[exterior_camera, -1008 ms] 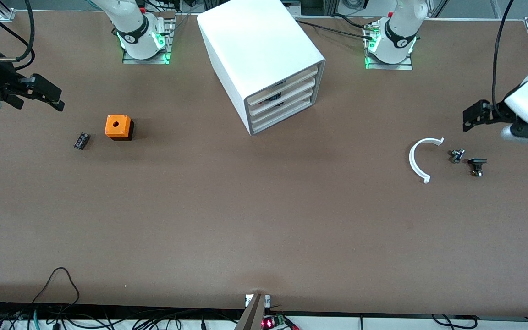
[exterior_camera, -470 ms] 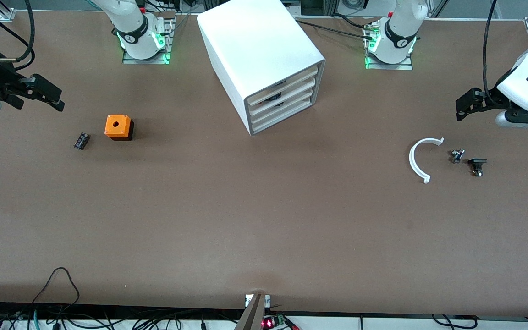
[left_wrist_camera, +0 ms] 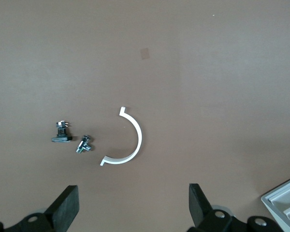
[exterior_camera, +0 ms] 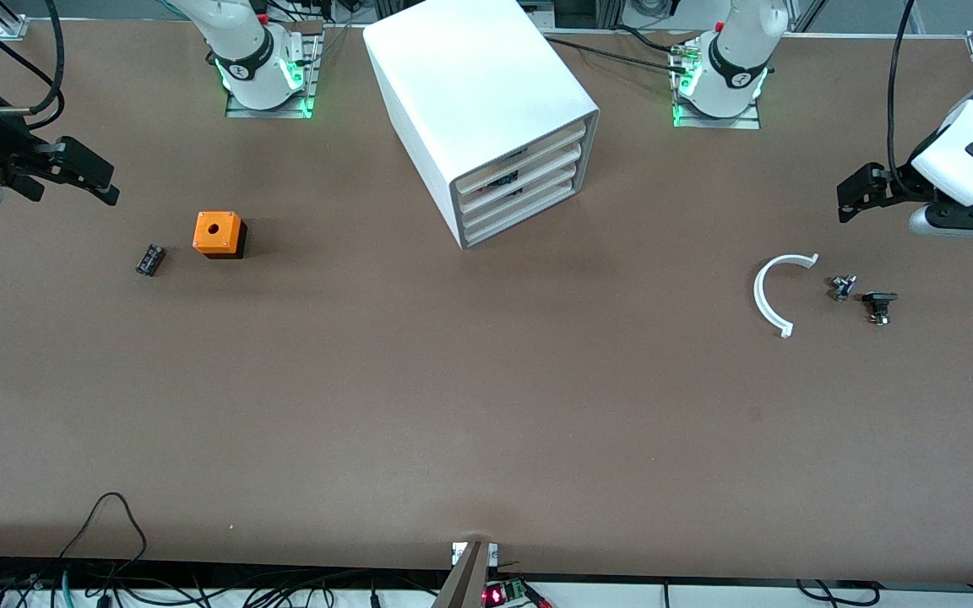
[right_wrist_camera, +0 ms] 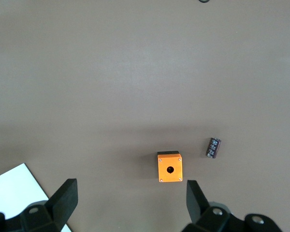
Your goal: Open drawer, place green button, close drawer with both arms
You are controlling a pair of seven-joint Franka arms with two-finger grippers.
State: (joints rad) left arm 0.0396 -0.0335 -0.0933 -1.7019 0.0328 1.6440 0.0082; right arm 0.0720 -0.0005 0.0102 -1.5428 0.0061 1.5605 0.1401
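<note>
All drawers of the white four-drawer cabinet (exterior_camera: 486,118) sit shut, no green button in sight, and the left hand (left_wrist_camera: 130,212) and right hand (right_wrist_camera: 130,208) both hang over the desk (exterior_camera: 453,405) with fingers apart, so it's start or finish.

A wide, matte brown worktop (exterior_camera: 486,405) fills nearly the whole front view, evenly lit with soft shadows. Black cables (exterior_camera: 115,540) loop along its edge nearest the front camera, beside a small circuit board with a red light (exterior_camera: 499,594). Silver aluminium frame rails (exterior_camera: 9,21) stand at the corners by the robot bases. Green lights glow on metal mounting plates (exterior_camera: 267,108).
</note>
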